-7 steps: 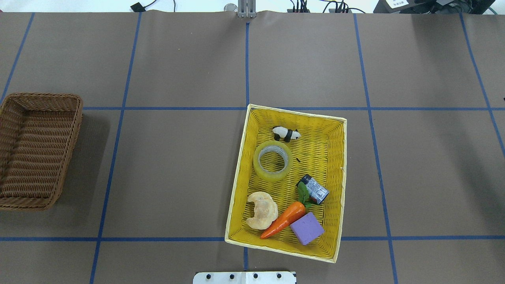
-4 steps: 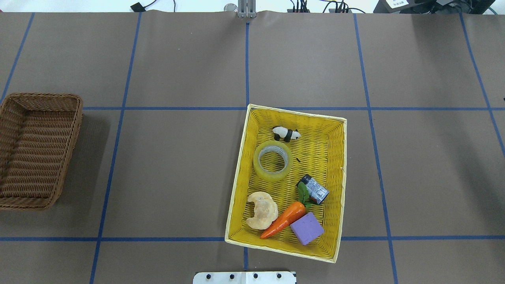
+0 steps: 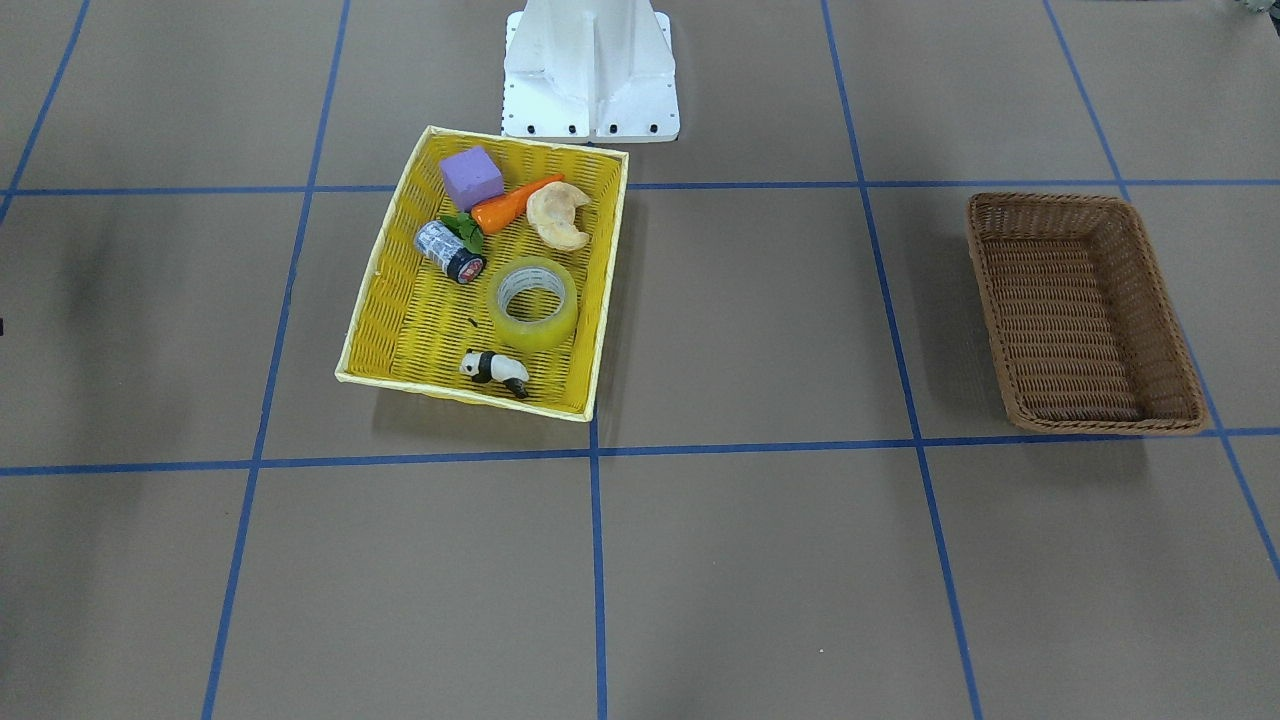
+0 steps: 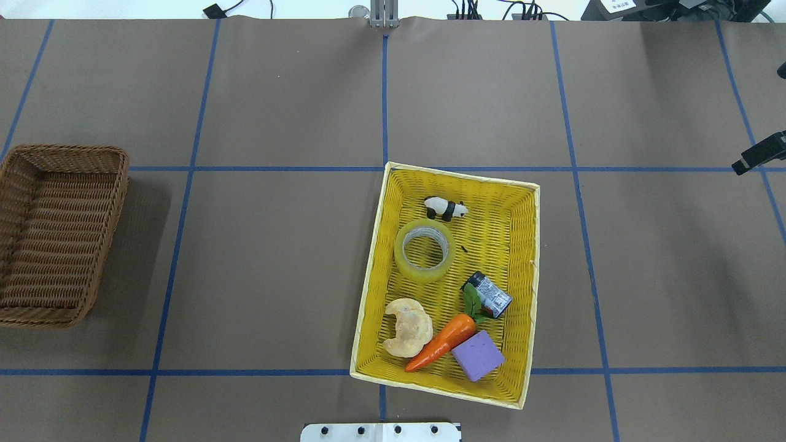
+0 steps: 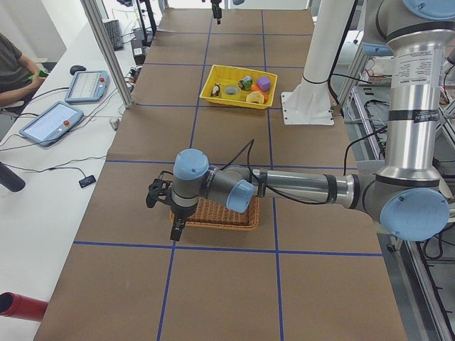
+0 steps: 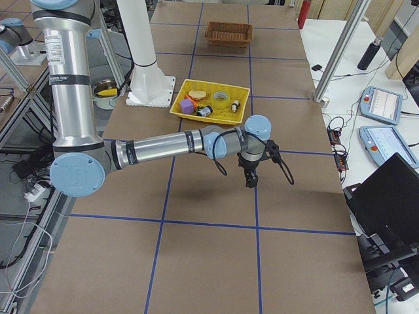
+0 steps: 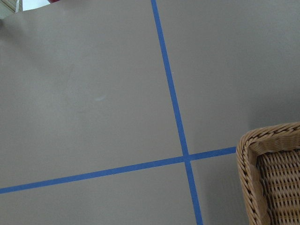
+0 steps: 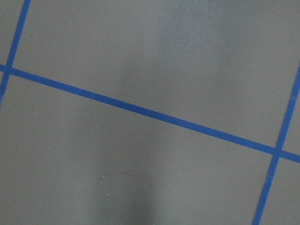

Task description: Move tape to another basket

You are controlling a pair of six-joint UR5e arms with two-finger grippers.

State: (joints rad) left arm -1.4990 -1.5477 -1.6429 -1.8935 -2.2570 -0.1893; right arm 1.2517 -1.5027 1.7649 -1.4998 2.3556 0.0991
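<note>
- The tape (image 4: 402, 261) lies flat, hole up, in the yellow basket (image 4: 371, 288) near mid-table. It sits against the left wall, between the panda (image 4: 446, 209) and the bread (image 4: 405, 326), and nothing grips it.
- Sharing that tray are a jar (image 4: 488, 294) on its side, a carrot (image 4: 443, 342) and a purple block (image 4: 478, 355). The carrot's leaves overlap the jar and its body touches the block.
- The brown basket (image 4: 67, 149) stands well apart at the table's (image 4: 276, 276) left end. The overhead view's edge cuts off its outer side.
- The left gripper (image 5: 167, 213) appears only in the left-end view, hanging at the basket's operator-side edge. How far its jaws are spread cannot be told, but they hold nothing.
- The left wrist camera takes in one corner of the basket, bare table and crossing blue lines (image 4: 385, 98).
- The right gripper (image 6: 250, 178) points down over bare table on the robot's right of the yellow basket. It is small in the right-end view, and the overhead view catches only a dark scrap of it at the right edge. Its opening cannot be told.
- The right wrist camera shows only table, blue lines and a soft shadow.
- An operator (image 5: 11, 67) sits at the side desk, mostly out of frame.
</note>
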